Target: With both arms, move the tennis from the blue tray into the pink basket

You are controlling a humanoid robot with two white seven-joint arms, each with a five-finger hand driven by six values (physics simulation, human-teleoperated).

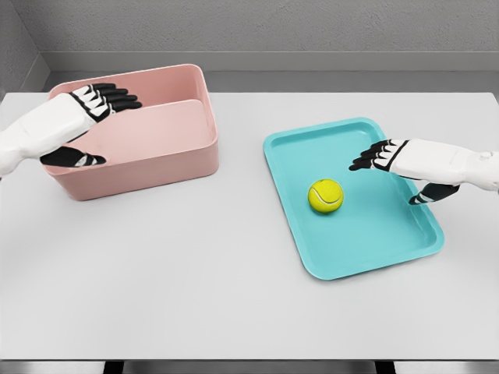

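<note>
A yellow-green tennis ball (pixel 326 195) lies in the middle of the blue tray (pixel 296 156) on the right half of the table. My right hand (pixel 386 160) hovers over the tray just right of the ball, fingers spread and holding nothing. The pink basket (pixel 187 156) stands at the back left with nothing visible inside. My left hand (pixel 97 105) reaches over the basket's left side, fingers extended and open, thumb near the front left wall.
The white table (pixel 195 273) carries only the basket and the tray. A gap of bare tabletop separates them. The table's front edge runs along the bottom of the view; a grey wall stands behind.
</note>
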